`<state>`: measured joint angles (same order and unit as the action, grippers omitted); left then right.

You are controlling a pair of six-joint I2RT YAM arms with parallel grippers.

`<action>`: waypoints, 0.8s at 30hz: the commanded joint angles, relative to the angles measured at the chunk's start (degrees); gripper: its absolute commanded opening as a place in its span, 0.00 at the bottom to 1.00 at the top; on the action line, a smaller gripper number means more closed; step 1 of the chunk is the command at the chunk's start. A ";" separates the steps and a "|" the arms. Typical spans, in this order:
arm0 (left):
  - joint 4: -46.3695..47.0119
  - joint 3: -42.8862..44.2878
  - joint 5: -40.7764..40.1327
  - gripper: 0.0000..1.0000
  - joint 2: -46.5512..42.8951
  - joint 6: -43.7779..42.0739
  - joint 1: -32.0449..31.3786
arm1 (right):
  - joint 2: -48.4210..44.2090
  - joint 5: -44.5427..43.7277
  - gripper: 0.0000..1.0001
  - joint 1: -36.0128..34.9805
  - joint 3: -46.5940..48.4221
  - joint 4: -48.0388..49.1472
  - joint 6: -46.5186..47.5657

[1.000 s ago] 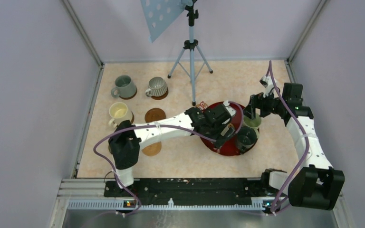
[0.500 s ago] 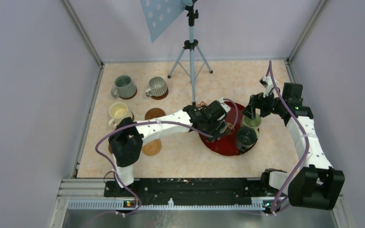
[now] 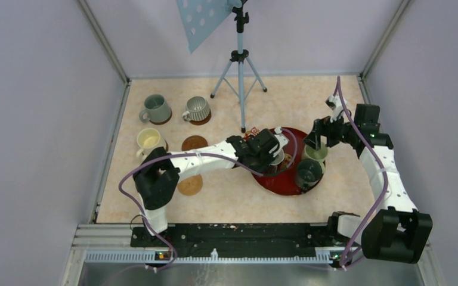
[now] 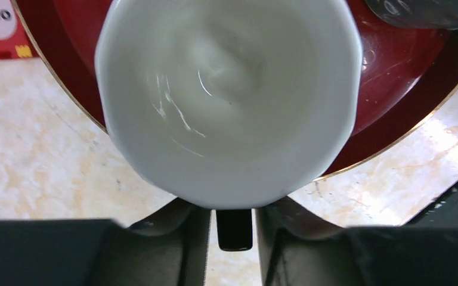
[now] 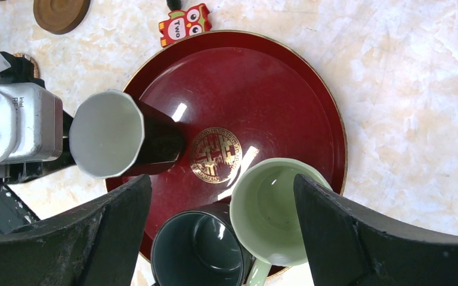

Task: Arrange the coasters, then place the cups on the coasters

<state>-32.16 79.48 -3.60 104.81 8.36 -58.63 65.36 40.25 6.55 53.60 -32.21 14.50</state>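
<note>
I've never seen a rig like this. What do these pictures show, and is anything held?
Two white robot arms are bolted at a marbled table's near edge, each ending in a two-finger gripper. The wide picture is from a fixed overhead camera; the others from wrist cameras. A round red tray carries a white-lined dark cup, a pale green cup and a dark teal cup. At the left, grey-green, ribbed grey and cream cups sit on round wooden coasters, beside two bare coasters. The left gripper has its fingers flanking the white-lined cup's handle; whether they pinch it is unclear. The right gripper hangs open over the tray, holding nothing.
</note>
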 commanded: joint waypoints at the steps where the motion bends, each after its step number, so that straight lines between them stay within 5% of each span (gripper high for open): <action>1: 5.63 -0.48 1.24 0.30 -0.38 -2.48 0.96 | -0.23 1.19 0.87 0.31 -0.21 1.16 1.05; 7: 6.96 -0.63 -0.84 0.00 -1.01 -2.52 1.43 | -0.15 1.38 0.87 0.31 -0.17 0.92 1.31; 16: 6.52 -2.00 1.29 0.00 -11.83 -13.01 5.85 | -0.09 1.62 0.87 0.31 -0.17 0.55 2.12; 24: 5.73 -6.00 13.09 0.00 -24.50 -16.82 19.23 | 0.45 1.47 0.87 0.31 -0.10 0.26 2.90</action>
<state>-31.35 75.00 2.42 89.76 -4.97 -45.91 65.39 40.47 6.55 53.60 -32.60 16.08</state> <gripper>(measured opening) 0.244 0.873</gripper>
